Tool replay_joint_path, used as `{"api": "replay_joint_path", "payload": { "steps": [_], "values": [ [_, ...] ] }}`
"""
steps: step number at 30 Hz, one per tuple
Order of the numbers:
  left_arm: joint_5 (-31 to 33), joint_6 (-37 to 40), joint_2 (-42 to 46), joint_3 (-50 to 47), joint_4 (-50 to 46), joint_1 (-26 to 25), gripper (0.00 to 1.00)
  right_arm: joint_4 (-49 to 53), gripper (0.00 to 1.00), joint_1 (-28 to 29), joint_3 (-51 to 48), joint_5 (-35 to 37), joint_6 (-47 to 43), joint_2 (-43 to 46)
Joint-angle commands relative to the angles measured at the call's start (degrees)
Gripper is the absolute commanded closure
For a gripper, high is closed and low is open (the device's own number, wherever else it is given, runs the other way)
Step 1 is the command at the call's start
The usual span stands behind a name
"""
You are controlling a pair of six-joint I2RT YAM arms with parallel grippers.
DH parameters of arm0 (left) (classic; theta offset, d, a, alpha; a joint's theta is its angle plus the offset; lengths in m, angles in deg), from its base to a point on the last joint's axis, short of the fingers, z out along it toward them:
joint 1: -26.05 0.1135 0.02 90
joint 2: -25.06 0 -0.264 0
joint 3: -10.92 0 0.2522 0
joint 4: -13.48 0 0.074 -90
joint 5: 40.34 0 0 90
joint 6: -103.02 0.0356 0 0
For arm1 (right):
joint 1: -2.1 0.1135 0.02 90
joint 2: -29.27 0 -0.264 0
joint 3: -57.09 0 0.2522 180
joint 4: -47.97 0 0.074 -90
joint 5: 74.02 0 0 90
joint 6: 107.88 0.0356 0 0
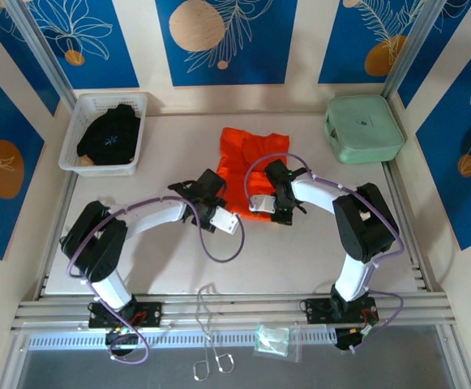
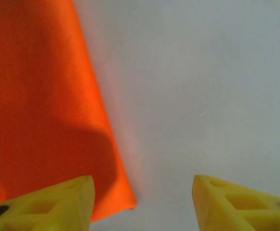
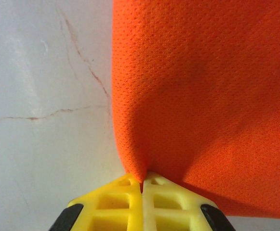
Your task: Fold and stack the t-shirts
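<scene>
The orange t-shirt lies on the white table at the centre back, partly folded. My right gripper is at the shirt's near right edge, and in the right wrist view it is shut on a pinched fold of the orange t-shirt. My left gripper is at the near left corner. In the left wrist view it stands open low over the table, with the t-shirt's corner just inside the left fingertip. The black t-shirt is bundled in the basket.
A white plastic basket stands at the back left. A mint-green hard case sits at the back right. A small clear bag and loose cables lie on the front rail. Bare table surface stretches in front of the shirt.
</scene>
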Motion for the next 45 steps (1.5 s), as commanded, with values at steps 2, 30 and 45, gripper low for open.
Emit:
{"api": "replay_joint_path", "payload": {
  "steps": [2,30,45],
  "values": [
    [-2.2,2.2,-2.1,4.1,-1.4,2.1,0.44,1.9,1.0,-0.2,-1.8,-0.6,-0.7,0.2],
    [1.6,5.7,-20.2,15.6,-6.6,7.0,0.53,3.0,1.0,0.1,-2.4,-2.6,-1.2,0.1],
    [4.4,3.0,-18.2,11.7,-1.6,6.5,1.0,2.5,1.0,-0.2,-3.6,-5.0,-2.1,2.2]
  ]
}}
